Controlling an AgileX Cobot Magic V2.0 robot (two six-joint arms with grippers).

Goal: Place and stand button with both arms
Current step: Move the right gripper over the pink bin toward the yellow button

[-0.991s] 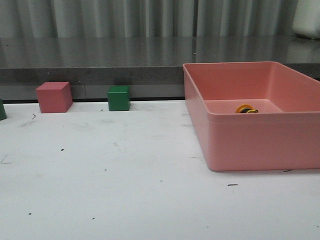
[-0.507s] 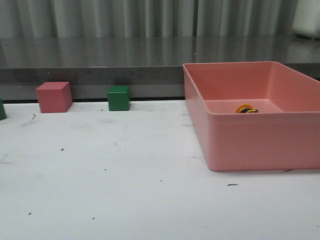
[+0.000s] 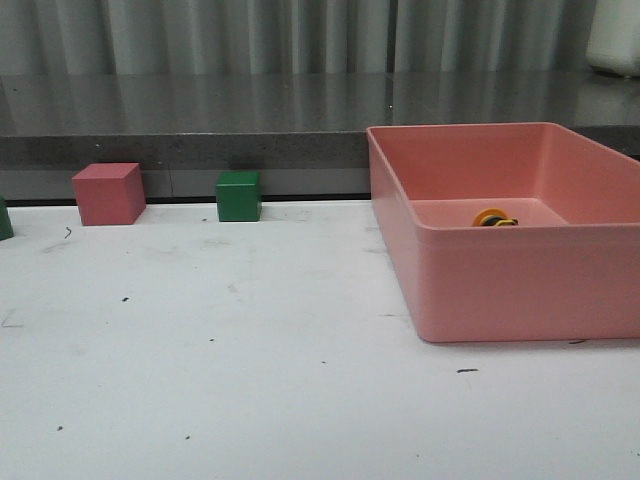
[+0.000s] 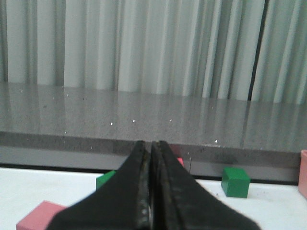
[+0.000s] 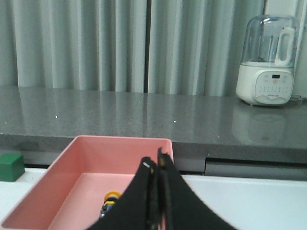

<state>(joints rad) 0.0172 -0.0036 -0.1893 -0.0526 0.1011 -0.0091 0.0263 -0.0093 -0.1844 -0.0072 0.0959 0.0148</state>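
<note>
The button (image 3: 494, 218), with its yellow-orange cap, lies on its side on the floor of the pink bin (image 3: 500, 290) at the right of the table. The right wrist view also shows the button (image 5: 110, 201) inside the bin (image 5: 72, 158). My right gripper (image 5: 156, 164) is shut with nothing in it, held above the bin, the button beside its fingers. My left gripper (image 4: 150, 143) is shut and empty, over the left part of the table. Neither arm appears in the front view.
A red cube (image 3: 108, 193) and a green cube (image 3: 239, 195) stand at the table's far edge. Another green cube (image 3: 4, 220) is cut off at the left edge. A grey ledge (image 3: 200, 120) runs behind. A white appliance (image 5: 266, 60) stands on it.
</note>
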